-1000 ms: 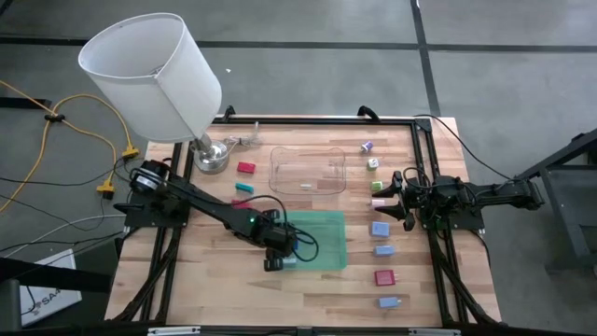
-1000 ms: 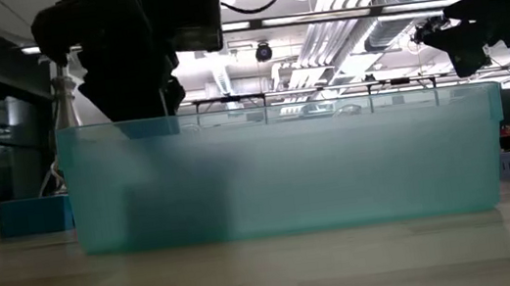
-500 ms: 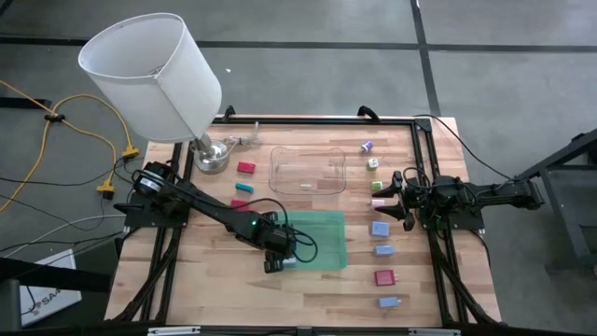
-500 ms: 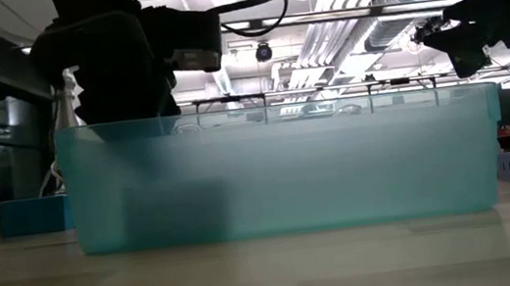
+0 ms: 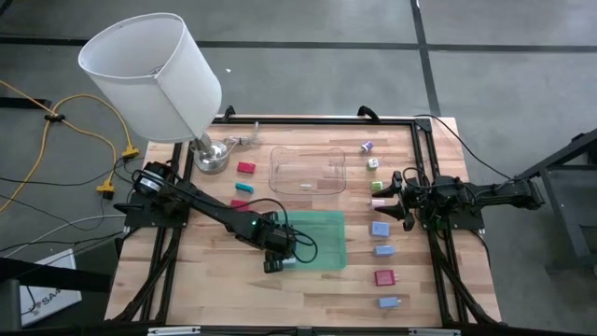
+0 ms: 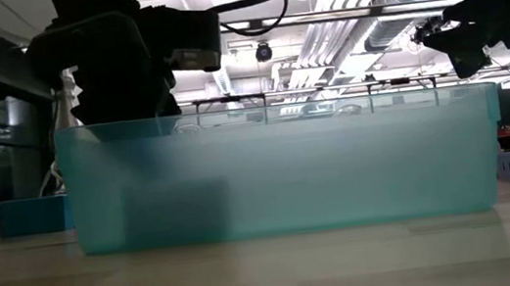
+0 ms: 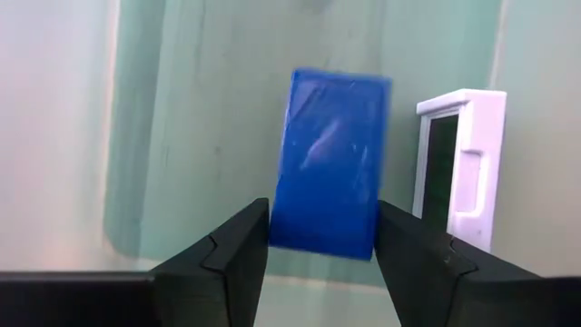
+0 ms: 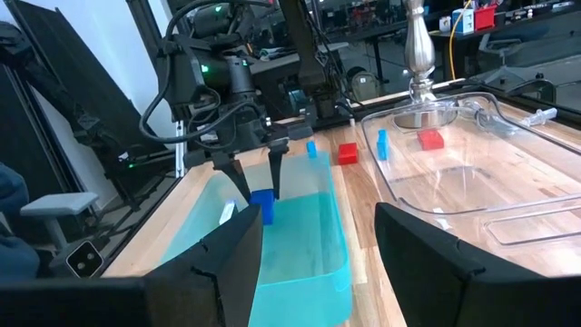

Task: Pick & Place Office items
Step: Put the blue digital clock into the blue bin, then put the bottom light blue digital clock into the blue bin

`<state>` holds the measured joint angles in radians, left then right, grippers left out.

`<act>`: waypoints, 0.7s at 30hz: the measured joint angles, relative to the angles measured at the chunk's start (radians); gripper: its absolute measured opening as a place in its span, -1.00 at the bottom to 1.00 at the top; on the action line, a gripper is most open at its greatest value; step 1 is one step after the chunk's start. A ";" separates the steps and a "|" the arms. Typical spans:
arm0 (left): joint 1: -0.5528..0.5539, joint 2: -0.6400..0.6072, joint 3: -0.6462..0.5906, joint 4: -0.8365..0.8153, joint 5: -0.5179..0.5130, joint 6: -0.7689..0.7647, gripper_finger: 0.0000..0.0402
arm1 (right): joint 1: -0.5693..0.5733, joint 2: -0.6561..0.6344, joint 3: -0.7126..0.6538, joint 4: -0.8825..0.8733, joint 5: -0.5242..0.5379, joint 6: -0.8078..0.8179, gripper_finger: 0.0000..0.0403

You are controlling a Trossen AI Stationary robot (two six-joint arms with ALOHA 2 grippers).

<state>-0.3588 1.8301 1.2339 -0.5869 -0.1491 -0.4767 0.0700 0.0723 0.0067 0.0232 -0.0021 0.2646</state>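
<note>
My left gripper (image 7: 322,207) points steeply down into the left end of the green translucent tray (image 5: 322,245). It is open, its fingers on either side of the near end of a blue block (image 7: 331,163). A white block (image 7: 458,163) lies in the tray beside the blue one. My right gripper (image 5: 396,194) waits level and open at the table's right side. Other office items lie on the wood: a pale blue block (image 5: 380,228), a red one (image 5: 384,277) and a red one (image 5: 246,168) at the left. My left gripper comes at the blue block from above, slanting. The block's near end (image 7: 320,238) sits between the fingertips, turned a little askew to them. Whether the fingers touch it I cannot tell.
A clear plastic tray (image 5: 308,171) stands behind the green one. A lamp with a big white shade (image 5: 154,75) and chrome base (image 5: 210,155) stands at the far left corner. More small blocks run in a column down the right side (image 5: 381,250).
</note>
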 joint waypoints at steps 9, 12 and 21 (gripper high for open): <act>0.000 0.000 0.000 0.000 -0.006 -0.001 -0.05 | 0.000 0.000 0.000 0.001 0.000 0.000 0.00; 0.000 0.000 0.000 0.000 -0.006 -0.001 -0.05 | 0.000 0.000 0.000 0.001 0.000 0.000 0.00; 0.024 -0.047 0.000 0.018 -0.010 0.081 -0.05 | 0.000 0.000 0.000 0.002 0.000 0.000 0.00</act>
<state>-0.3347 1.7830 1.2342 -0.5685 -0.1592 -0.3960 0.0700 0.0723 0.0063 0.0250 -0.0025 0.2646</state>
